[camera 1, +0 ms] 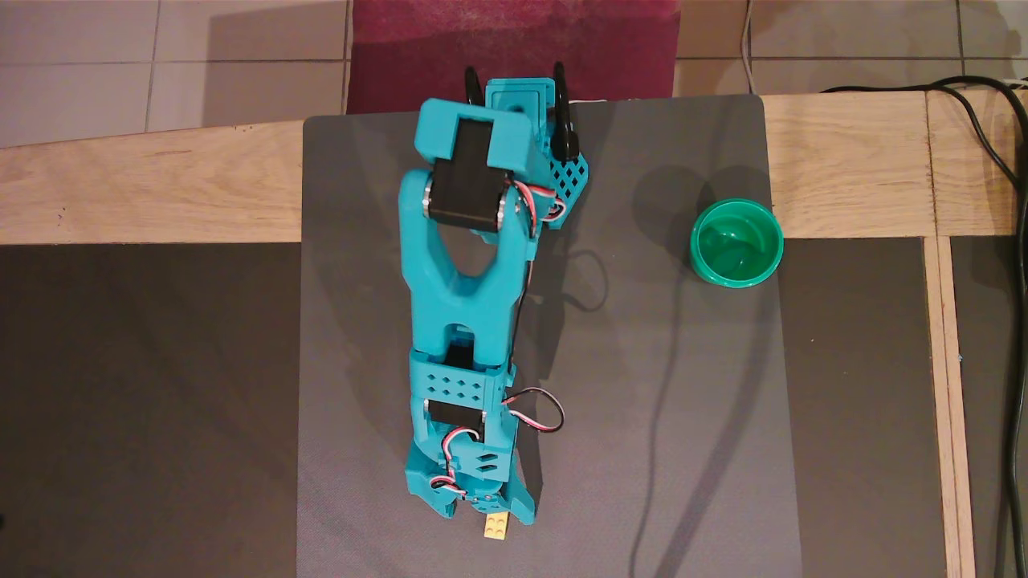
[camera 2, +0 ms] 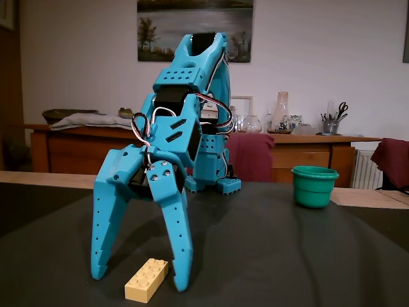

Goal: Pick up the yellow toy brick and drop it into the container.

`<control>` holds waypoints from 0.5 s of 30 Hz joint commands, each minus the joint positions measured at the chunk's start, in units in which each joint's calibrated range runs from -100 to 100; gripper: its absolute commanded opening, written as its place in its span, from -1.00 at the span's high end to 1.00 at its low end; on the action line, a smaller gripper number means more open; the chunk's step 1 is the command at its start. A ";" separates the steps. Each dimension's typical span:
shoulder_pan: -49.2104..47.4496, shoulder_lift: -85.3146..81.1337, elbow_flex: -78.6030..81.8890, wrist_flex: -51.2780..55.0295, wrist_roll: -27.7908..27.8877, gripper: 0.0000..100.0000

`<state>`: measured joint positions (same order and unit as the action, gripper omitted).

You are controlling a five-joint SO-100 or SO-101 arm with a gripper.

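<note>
The yellow toy brick (camera 1: 496,526) lies flat on the grey mat near its front edge; in the fixed view the brick (camera 2: 147,280) points diagonally toward the camera. My teal gripper (camera 1: 479,514) points down over it and is open, its tips low at the mat. In the fixed view the gripper (camera 2: 138,282) straddles the brick's far end, the finger on the view's right close beside or touching that end and the other finger well apart. The container, a teal-green cup (camera 1: 736,242) (camera 2: 313,187), stands empty at the mat's right edge, far from the gripper.
The grey mat (camera 1: 658,417) lies on a wooden table with dark panels on both sides. The arm's base (camera 1: 522,100) is fixed at the mat's back edge. Black cables (camera 1: 1010,185) run along the far right. A loose wire loop (camera 1: 540,409) hangs off the wrist.
</note>
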<state>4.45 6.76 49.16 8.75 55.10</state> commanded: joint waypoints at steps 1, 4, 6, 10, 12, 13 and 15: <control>-0.08 -0.69 -0.43 0.62 0.41 0.64; -0.16 -0.69 -0.43 0.62 0.10 0.84; -0.16 -0.69 -0.43 0.62 0.05 0.94; -0.16 -0.69 -0.52 0.97 -0.01 1.00; -0.24 -0.77 -0.52 1.15 -0.37 1.00; -0.47 -1.28 -0.70 1.15 -1.73 1.00; -1.55 -1.78 -0.97 1.24 -4.40 1.00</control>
<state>3.79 6.42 49.07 9.11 52.62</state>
